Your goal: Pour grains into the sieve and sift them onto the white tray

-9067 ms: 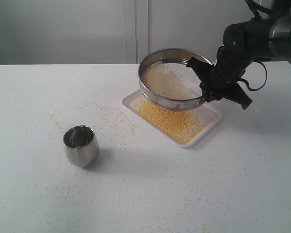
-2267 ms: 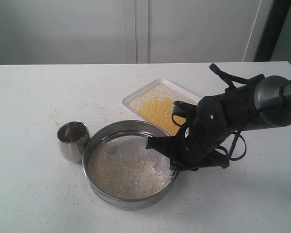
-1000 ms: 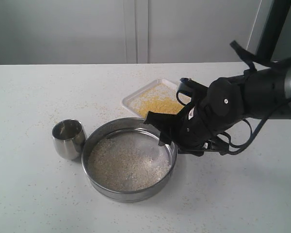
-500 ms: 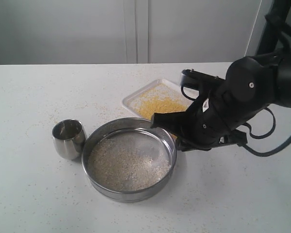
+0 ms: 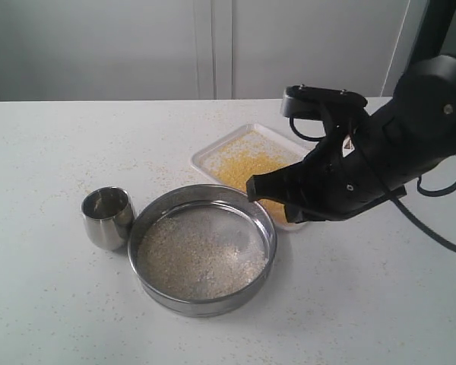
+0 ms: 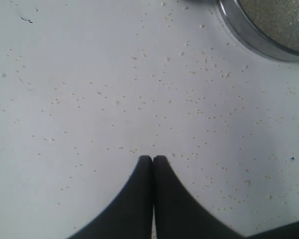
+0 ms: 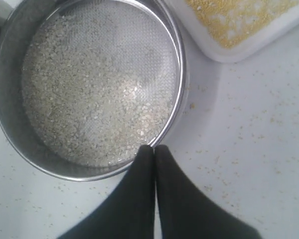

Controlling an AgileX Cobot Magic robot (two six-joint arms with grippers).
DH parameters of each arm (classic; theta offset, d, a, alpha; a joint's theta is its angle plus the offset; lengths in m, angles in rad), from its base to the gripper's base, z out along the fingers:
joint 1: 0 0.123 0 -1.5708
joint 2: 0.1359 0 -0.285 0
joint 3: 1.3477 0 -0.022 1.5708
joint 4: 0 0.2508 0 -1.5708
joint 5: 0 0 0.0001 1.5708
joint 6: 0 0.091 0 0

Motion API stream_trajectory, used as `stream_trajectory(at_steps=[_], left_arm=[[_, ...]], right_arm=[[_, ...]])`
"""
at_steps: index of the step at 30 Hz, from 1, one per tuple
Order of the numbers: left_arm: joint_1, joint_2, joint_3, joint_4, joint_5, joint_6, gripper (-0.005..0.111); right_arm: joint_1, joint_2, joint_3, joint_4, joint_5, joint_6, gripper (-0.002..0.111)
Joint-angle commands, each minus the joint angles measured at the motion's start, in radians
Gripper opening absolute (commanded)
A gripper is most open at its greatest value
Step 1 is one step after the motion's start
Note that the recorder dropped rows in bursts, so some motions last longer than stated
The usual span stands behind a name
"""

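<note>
The round steel sieve (image 5: pixel 203 249) rests on the table in front of the white tray (image 5: pixel 213 155), holding pale coarse grains (image 5: pixel 197 255) on its mesh. Yellow fine grains (image 5: pixel 247 163) lie spread on the tray. My right gripper (image 5: pixel 252 187) hangs above the sieve's far right rim, shut and empty, clear of the rim. From the right wrist, the sieve (image 7: pixel 89 89) and the tray corner (image 7: pixel 229 47) lie below the shut gripper (image 7: pixel 154 147). My left gripper (image 6: pixel 152 158) is shut over bare table, with the sieve's rim (image 6: pixel 249 37) off at the frame edge.
A small steel cup (image 5: pixel 106 218) stands upright just left of the sieve, almost touching it. Stray specks of grain dot the table all round. The right arm's dark body (image 5: pixel 380 152) looms over the tray's right half.
My right gripper let go of the sieve's rim, closed its jaws and rose up and to the right. The sieve and cup stay where they were set.
</note>
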State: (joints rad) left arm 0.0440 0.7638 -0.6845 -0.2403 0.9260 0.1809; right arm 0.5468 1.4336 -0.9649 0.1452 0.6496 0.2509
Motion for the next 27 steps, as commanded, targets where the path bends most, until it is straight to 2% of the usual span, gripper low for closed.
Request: stream_trajectory(at_steps=[1, 16, 27], left_arm=[[0.002, -0.007, 0.007, -0.005, 0.010, 0.003, 0.000], [0.002, -0.007, 0.007, -0.005, 0.010, 0.003, 0.000], [0.002, -0.007, 0.007, -0.005, 0.010, 0.003, 0.000]], right_arm=[[-0.051, -0.024, 0.000, -0.017, 0.002, -0.043, 0.000], [-0.252, -0.099, -0.002, -0.026, 0.039, -0.124, 0.000], [-0.388, -0.178, -0.002, -0.015, 0.117, -0.257, 0.000]])
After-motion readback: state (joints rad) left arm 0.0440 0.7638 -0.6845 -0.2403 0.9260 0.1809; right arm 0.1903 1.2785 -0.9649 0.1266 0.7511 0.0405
